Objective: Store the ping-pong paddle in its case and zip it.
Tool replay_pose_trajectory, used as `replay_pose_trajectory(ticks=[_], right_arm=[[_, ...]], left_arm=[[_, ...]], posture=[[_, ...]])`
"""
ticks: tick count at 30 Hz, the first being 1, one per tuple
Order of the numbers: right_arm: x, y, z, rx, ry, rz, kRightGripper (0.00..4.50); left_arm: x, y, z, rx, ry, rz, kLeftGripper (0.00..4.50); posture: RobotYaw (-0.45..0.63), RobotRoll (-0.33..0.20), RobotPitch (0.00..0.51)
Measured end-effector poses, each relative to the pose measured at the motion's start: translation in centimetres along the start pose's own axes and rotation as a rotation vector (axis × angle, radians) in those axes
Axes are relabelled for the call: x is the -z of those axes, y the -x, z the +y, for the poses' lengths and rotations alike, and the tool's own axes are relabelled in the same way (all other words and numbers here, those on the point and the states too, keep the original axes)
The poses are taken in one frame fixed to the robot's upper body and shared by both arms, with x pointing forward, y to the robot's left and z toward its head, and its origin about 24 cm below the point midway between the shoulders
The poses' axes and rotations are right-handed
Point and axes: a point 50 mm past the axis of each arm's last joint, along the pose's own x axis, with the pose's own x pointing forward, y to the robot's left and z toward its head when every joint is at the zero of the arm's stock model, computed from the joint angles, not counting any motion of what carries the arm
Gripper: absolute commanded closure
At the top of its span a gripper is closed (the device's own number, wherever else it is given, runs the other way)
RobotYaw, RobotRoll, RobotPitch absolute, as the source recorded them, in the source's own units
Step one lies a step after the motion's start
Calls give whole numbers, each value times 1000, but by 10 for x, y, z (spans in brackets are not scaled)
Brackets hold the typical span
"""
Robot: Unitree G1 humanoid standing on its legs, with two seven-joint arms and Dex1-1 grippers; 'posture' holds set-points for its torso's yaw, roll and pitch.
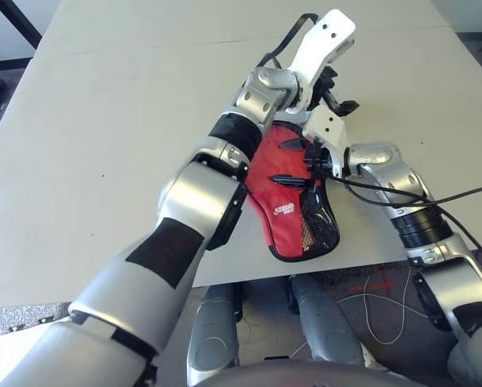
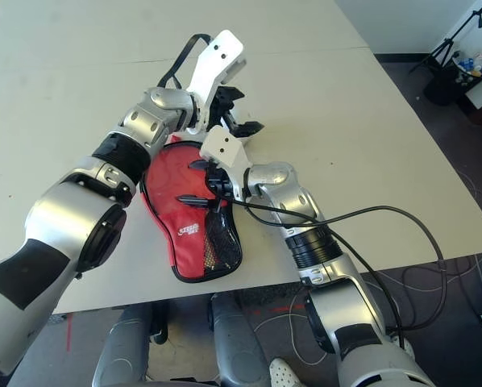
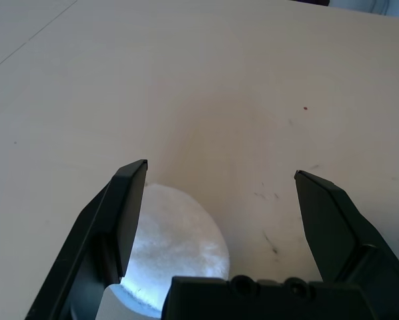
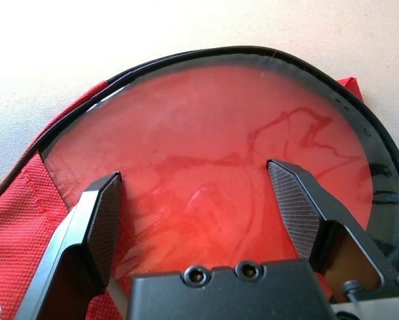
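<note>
The paddle point(image 4: 226, 167) lies inside the case point(image 1: 293, 211), its red face showing through the clear plastic window just ahead of the right gripper point(image 4: 196, 190), whose fingers stand wide apart above it and hold nothing. The case rests flat at the table's point(image 1: 104, 121) near edge, under the right wrist, its mesh pocket point(image 1: 315, 222) toward the robot. The left gripper point(image 3: 219, 193) hangs just beyond the case, jaws spread wide and empty over bare table, a white patch point(image 3: 179, 247) beneath it.
</note>
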Motion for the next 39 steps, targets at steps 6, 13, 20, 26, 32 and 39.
replay_pose_trajectory(ticks=[6,13,20,26,32,39], right_arm=[[0,-1,1,-1,-1,-2,0],[0,-2,2,-6,1,-6,0],[0,-3,2,-6,-1,-6,0],[-1,-3,3,-9,1,-7,0],[0,-2,3,-7,0,-4,0],[1,-2,3,-7,-1,-3,0]], left_arm=[[-8,28,21,-36,-53,-29,10],[29,79,46,-112,-61,58,10],[48,109,46,-132,-117,100,10],[67,132,33,-55,-127,128,10],[86,154,16,36,-99,194,10],[91,159,3,85,-68,199,10]], posture=[[-81,0,290],[-69,0,293],[-64,0,295],[-65,0,298],[-59,0,300],[-59,0,299]])
